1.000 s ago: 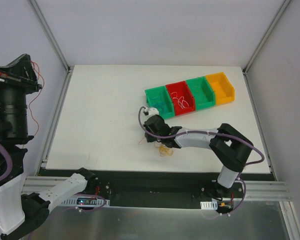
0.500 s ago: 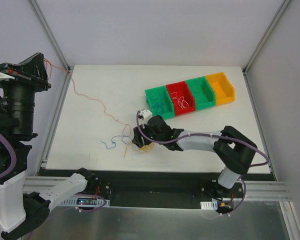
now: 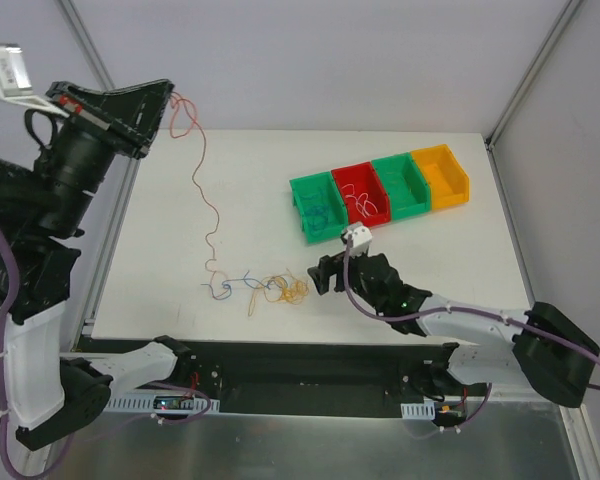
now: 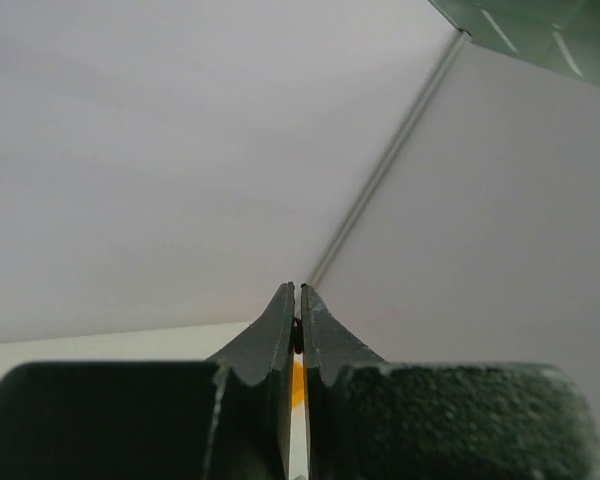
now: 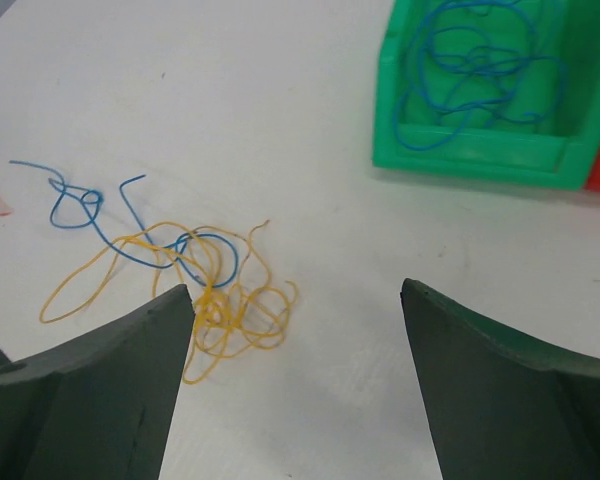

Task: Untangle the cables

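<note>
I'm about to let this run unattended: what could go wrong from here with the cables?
The red cable hangs from the shut left fingers down to the table, ending close by the blue cable. If the two are hooked, more lifting may drag the whole bunch. The blue cable threads through the loops of the yellow cable, so the open right fingers could pinch both at once.

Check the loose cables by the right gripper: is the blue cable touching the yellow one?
Touching. The right wrist view shows the blue cable crossing through the loops of the yellow cable, strands overlapping with no gap where they cross.
</note>
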